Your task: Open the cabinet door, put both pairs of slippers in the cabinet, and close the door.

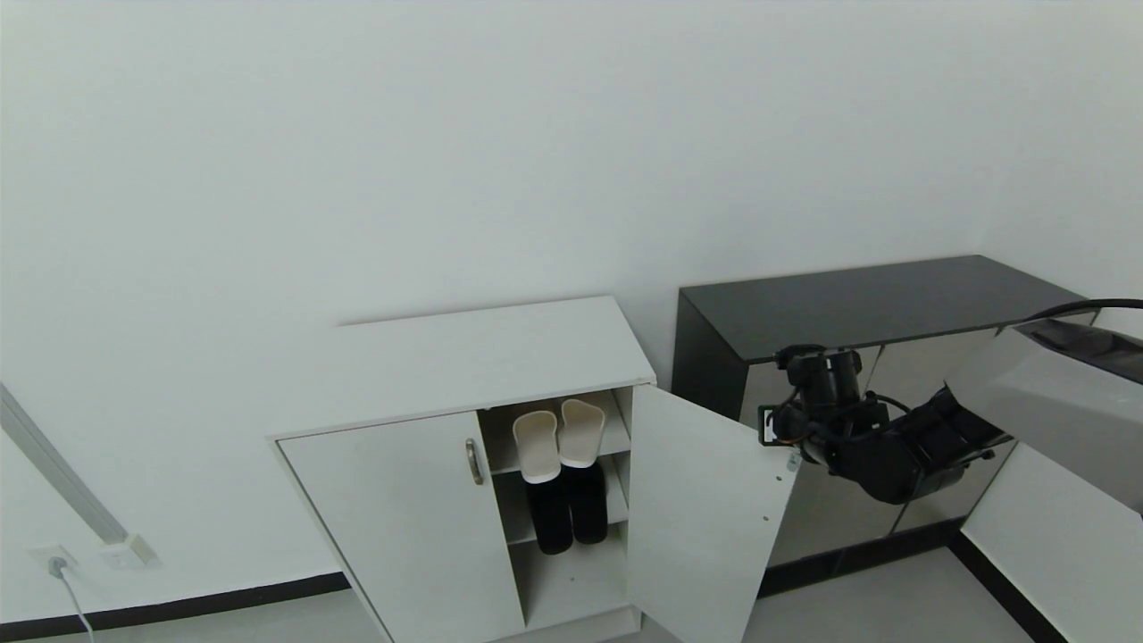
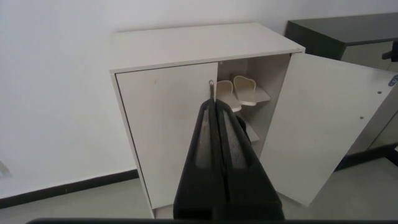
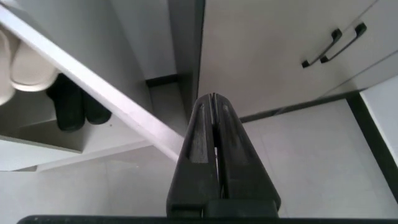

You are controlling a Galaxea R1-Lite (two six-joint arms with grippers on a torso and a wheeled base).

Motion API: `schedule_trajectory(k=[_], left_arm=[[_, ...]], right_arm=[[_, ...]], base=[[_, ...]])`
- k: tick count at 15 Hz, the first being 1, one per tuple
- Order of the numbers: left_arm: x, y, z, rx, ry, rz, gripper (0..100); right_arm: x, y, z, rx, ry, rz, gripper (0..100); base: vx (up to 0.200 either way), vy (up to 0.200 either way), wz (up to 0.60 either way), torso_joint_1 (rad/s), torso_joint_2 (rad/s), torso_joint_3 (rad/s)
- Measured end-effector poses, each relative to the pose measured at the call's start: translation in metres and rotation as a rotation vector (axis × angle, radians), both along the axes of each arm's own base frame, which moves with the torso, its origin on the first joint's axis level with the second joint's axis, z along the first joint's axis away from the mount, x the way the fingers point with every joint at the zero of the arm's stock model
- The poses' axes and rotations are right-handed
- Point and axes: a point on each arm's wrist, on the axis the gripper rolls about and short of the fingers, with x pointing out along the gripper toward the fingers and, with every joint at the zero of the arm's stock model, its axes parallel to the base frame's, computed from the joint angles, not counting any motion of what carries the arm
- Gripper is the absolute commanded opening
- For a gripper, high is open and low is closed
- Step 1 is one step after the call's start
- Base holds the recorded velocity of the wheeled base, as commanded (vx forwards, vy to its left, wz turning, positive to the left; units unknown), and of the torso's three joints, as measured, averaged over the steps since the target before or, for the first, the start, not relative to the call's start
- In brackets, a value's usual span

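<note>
right tool (image 3: 213,99) clenched, seemingly at door (image 1: 705,509) edge | left tool (image 2: 216,104) clenched | slippers (image 1: 538,446) shelved

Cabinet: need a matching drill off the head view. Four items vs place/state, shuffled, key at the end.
Column one
1. cream slippers
2. black slippers
3. left door
4. right door

Column two
A. swung open
B. on the upper shelf
C. shut
D. on the lower shelf

Pairs: 1-B, 2-D, 3-C, 4-A
</note>
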Motion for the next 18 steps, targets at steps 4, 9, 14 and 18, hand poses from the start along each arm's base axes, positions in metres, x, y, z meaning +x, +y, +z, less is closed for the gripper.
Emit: schedule_trajectory(k=[4,9,14,18], left_arm=[[0.000,0.000,0.000,-0.001,0.000,0.000,0],[0.000,0.000,0.000,-0.001,0.000,0.001,0],[0.000,0.000,0.000,-0.001,0.000,0.001,0],[0.000,0.000,0.000,-0.001,0.000,0.001,0]], right_arm=[[0.002,-0.002,-0.007,-0.006,0.016,-0.006,0],[0.001,-0.003,-0.014,-0.013,0.035,-0.008,0],[0.000,-0.003,-0.020,-0.018,0.053,-0.008,0],[-0.005,0.002,-0.021,-0.022,0.062,0.008,0]], base=[[0.000,0.000,0.00,0.000,0.00,0.000],[0.000,0.000,0.00,0.000,0.00,0.000],[0.000,0.000,0.00,0.000,0.00,0.000],[0.000,0.000,0.00,0.000,0.00,0.000]])
